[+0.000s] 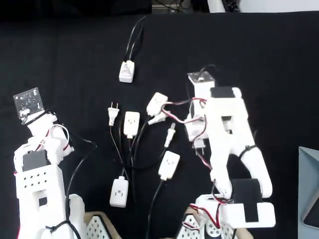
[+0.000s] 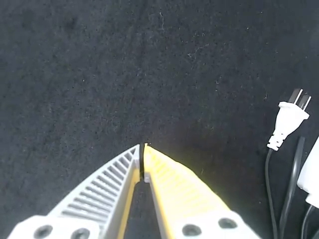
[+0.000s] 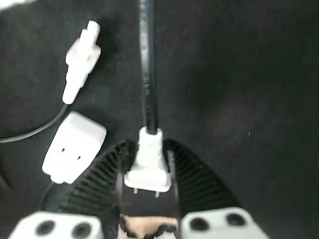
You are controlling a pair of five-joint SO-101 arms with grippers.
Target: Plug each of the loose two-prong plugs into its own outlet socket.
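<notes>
**Materials and finish: desk, tools, plugs**

The desk (image 2: pixel 99 74) is wearing a black cloth, matt and slightly fuzzy, with pale lint specks showing on it. The left tool (image 2: pixel 143 147) is presenting ribbed plastic fingers (image 2: pixel 104 184), one pale grey and one yellow, both matt. The right tool (image 3: pixel 148 143) is presenting dull black ribbed plastic fingers (image 3: pixel 199 184) on a white plastic base. The gripped plug (image 3: pixel 148 167) is looking like smooth white moulded plastic with a faint sheen. Its cord (image 3: pixel 146 74) is reading as a black rubbery sheath, catching light along its length. The loose plug (image 2: pixel 288 122) is showing the same white plastic, with bare metal prongs (image 2: pixel 302 97). The socket (image 3: pixel 75 147) is looking smooth, white and slightly glossy. The arm shell (image 1: pixel 227 129) is appearing as white matt plastic.
</notes>
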